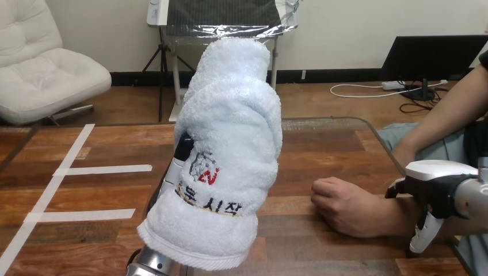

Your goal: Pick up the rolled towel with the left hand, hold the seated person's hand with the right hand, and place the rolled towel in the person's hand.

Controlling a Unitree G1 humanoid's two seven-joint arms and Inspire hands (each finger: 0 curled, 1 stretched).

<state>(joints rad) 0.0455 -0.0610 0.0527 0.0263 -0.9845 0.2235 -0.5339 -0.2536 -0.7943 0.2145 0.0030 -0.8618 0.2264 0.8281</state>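
Observation:
The rolled towel [230,149], pale blue with printing near its lower end, stands upright in mid-air at the view's centre, close to the camera. My left hand [179,154] is shut on it from behind; a bit of its fingers shows at the towel's left edge, and the silver forearm [151,263] rises from below. The person's hand [342,204] rests on the table as a loose fist, knuckles to the left. My right hand [434,184] sits over the person's wrist, with one finger [424,233] curled down across its near side.
White tape strips [103,169] mark the wooden table [322,155] at the left. The person's arm [443,121] comes in from the upper right. The towel hides the table's middle.

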